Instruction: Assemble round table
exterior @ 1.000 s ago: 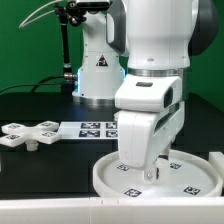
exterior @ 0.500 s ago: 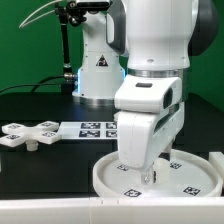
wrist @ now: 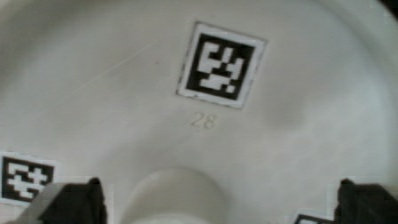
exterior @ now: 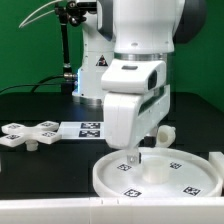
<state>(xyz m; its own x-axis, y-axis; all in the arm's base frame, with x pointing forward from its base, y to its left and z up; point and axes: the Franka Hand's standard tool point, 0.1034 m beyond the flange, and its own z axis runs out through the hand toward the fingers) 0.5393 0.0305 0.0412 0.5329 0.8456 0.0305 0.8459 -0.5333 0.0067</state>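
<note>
The large rimmed round disc point(exterior: 185, 178) lies flat at the front of the exterior view's right, with small tags on its face. My gripper point(exterior: 133, 158) hangs just above the disc's left-middle part, open and empty. In the wrist view the disc point(wrist: 125, 90) fills the picture with a tag point(wrist: 224, 62), and a raised white hub point(wrist: 222, 198) lies between my wide-apart fingertips point(wrist: 71, 205). The cross-shaped base piece point(exterior: 25, 134) lies on the table at the exterior view's left. A short white cylinder leg point(exterior: 163, 133) shows just behind the disc, partly hidden by my hand.
The marker board point(exterior: 88, 127) lies flat on the black table behind the disc. The arm's white base point(exterior: 98, 70) and a black stand point(exterior: 68, 45) are at the back. A white edge point(exterior: 215, 158) shows at the exterior view's far right.
My gripper has moved toward the exterior view's left and risen a little over the disc. It has opened wider and is now empty. The parts have not moved.
</note>
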